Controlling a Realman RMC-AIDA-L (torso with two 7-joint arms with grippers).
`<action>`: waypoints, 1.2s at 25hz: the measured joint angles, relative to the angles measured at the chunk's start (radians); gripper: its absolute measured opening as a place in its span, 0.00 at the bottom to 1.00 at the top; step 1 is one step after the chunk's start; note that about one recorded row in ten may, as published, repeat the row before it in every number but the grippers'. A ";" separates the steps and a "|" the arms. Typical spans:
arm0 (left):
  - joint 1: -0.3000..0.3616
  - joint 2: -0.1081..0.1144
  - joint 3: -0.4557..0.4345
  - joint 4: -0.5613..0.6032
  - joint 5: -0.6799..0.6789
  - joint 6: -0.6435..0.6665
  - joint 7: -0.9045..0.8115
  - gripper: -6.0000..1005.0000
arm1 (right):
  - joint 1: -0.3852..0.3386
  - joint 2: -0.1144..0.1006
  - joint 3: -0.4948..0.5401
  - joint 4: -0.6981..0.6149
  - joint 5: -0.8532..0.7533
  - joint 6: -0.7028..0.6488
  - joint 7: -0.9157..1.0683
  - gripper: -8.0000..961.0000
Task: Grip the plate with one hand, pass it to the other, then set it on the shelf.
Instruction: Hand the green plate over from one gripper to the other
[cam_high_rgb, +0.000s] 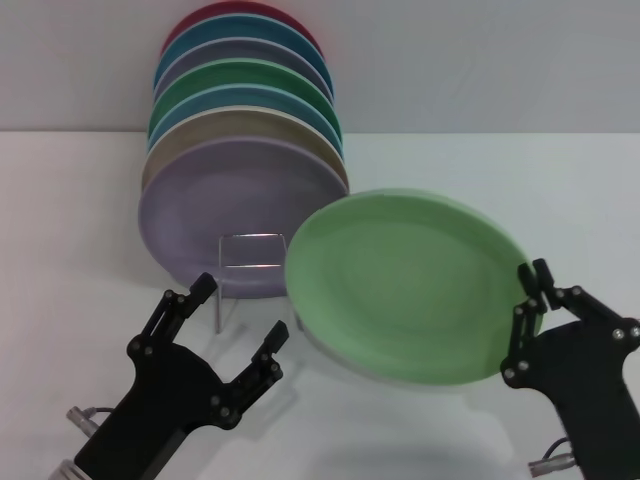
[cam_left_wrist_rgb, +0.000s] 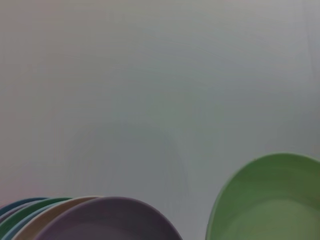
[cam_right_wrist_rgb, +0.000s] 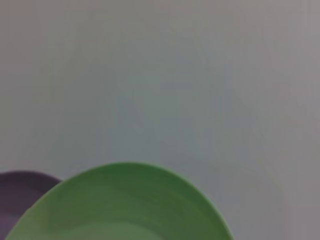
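The pale mint-green plate (cam_high_rgb: 405, 285) hangs tilted above the table, right of the shelf, its face turned toward me. My right gripper (cam_high_rgb: 533, 290) is shut on its right rim. The plate also fills a corner of the left wrist view (cam_left_wrist_rgb: 270, 200) and the edge of the right wrist view (cam_right_wrist_rgb: 125, 205). My left gripper (cam_high_rgb: 238, 315) stands open at the lower left, just left of the plate's lower rim and apart from it. The shelf's silver wire front stand (cam_high_rgb: 250, 238) shows between the two, in front of the racked plates.
Several plates stand on edge in the rack: a lilac plate (cam_high_rgb: 235, 215) in front, then beige, blue, dark green and red ones behind. The lilac plate (cam_left_wrist_rgb: 110, 220) also appears in both wrist views. The white table (cam_high_rgb: 560, 190) stretches to the right.
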 joint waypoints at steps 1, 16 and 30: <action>-0.003 0.000 0.000 0.000 0.000 -0.004 0.000 0.83 | 0.002 0.000 -0.013 0.006 0.009 0.001 -0.021 0.03; -0.053 -0.004 -0.009 0.001 -0.002 -0.087 -0.006 0.83 | 0.023 -0.004 -0.084 0.014 0.031 0.008 -0.127 0.03; -0.070 -0.001 -0.085 0.009 -0.006 -0.124 -0.066 0.83 | 0.039 -0.003 -0.095 0.012 0.028 0.008 -0.130 0.03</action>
